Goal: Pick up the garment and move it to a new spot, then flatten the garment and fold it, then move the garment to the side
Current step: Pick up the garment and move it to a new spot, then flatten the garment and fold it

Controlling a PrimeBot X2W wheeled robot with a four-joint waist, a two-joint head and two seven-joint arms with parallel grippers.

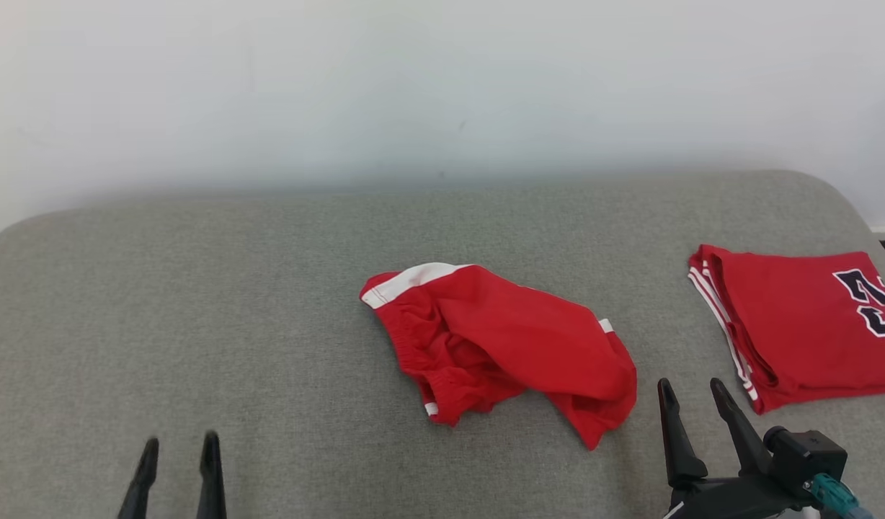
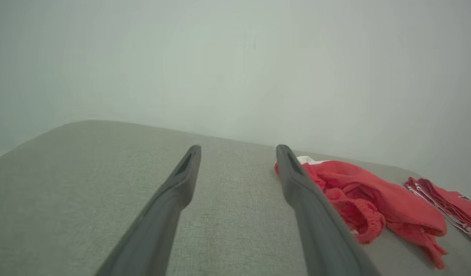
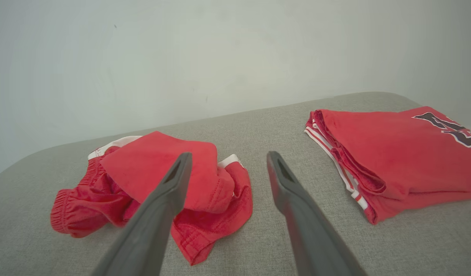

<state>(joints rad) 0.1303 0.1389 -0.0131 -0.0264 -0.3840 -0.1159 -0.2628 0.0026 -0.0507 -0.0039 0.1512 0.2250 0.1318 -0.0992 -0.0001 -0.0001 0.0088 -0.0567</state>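
Crumpled red garment [image 1: 500, 346] lies mid-frame on the worktop [image 1: 197, 288], left of a folded shirt [image 1: 803, 324]. The left pincer [image 1: 181, 440], lower left, and right pincer [image 1: 690, 384], lower right, stand wide, empty. Likely light, limp cloth; pinch the white-trimmed waistband [image 1: 406, 281] at its upper left.

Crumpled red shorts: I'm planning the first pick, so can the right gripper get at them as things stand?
Probably yes. The open right gripper sits just beside the crumpled red shorts with bare grey cushion between; the folded red jersey lies on its other side, clear of the path.
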